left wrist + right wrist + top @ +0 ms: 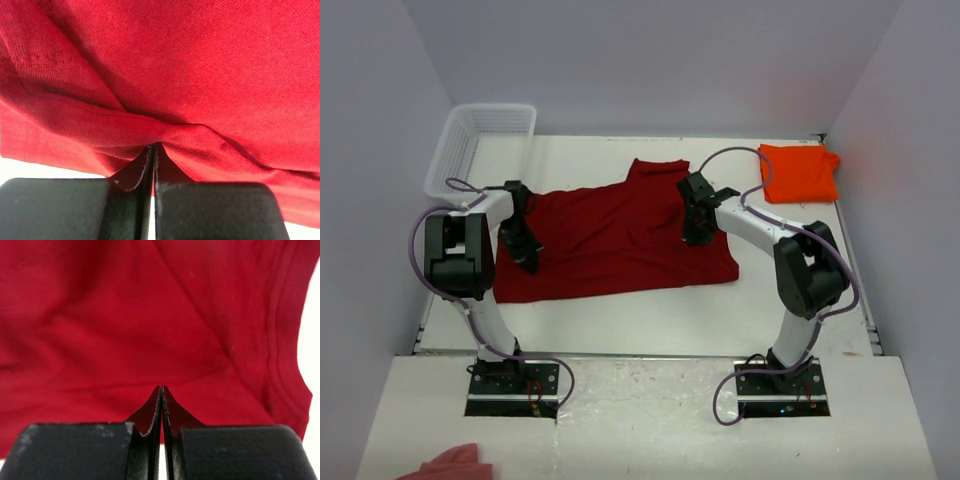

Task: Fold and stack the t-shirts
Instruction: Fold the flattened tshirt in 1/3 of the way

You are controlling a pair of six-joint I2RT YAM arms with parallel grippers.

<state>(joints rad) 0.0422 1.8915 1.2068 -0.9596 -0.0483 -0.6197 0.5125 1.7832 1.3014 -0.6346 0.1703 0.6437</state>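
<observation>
1. Looking down from the top cam, the dark red shirt (620, 240) is spread out mostly flat in the middle of the table (650, 320), with one sleeve poking up toward 12 o'clock.
2. Over at the shirt's 9 o'clock edge sits the left gripper (527, 255). Its wrist cam shows the jaws squeezed together on a pucker of red cloth, with wrinkles fanning out from the pinch.
3. Around 3 o'clock on the same shirt, a bit in from the hem, is the right gripper (692, 232). Jaws are pressed tight there too, with a thin bit of red fabric nipped between the tips. A stitched hem runs down at 3 o'clock in that wrist view.
4. The orange shirt (800, 172) is a small folded rectangle at the table's 1 o'clock corner, apart from the red one, with neither gripper on it.
5. Other stuff: a white mesh basket (485, 140) at the 10 o'clock corner, and a pink cloth scrap (455, 463) down at 7 o'clock on the near ledge.
</observation>
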